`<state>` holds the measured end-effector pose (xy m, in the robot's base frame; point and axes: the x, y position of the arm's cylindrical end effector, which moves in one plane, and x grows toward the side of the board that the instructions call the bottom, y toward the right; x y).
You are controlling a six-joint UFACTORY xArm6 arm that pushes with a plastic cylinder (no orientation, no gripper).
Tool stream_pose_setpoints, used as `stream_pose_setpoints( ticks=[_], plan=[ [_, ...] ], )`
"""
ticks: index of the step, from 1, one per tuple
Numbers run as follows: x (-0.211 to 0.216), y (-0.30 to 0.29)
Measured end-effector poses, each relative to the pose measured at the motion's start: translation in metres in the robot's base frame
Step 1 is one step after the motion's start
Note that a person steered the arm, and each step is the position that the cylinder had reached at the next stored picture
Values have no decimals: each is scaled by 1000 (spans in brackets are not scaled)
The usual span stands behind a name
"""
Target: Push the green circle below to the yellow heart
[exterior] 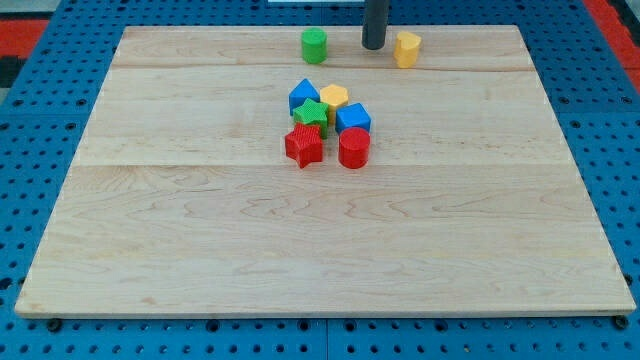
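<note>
The green circle (314,45) stands near the view's top edge of the wooden board (200,220), left of centre. The yellow heart (406,48) stands at the same height, to its right. My tip (373,46) is on the board between the two, closer to the yellow heart and just left of it, touching neither.
A cluster sits below, in the board's upper middle: a blue block (303,95), a yellow block (334,97), a green star (311,114), a blue block (352,118), a red star (303,146) and a red cylinder (354,148). Blue pegboard (40,150) surrounds the board.
</note>
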<state>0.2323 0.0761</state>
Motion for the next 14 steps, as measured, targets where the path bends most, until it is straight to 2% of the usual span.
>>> stream_pose_setpoints(
  ticks=[2,3,4,7,9,10,13,14],
  plan=[
    [2,106],
    [-12,89],
    [-39,42],
    [-33,-123],
    [0,-90],
    [-1,-91],
    [21,-24],
    [14,-47]
  ],
)
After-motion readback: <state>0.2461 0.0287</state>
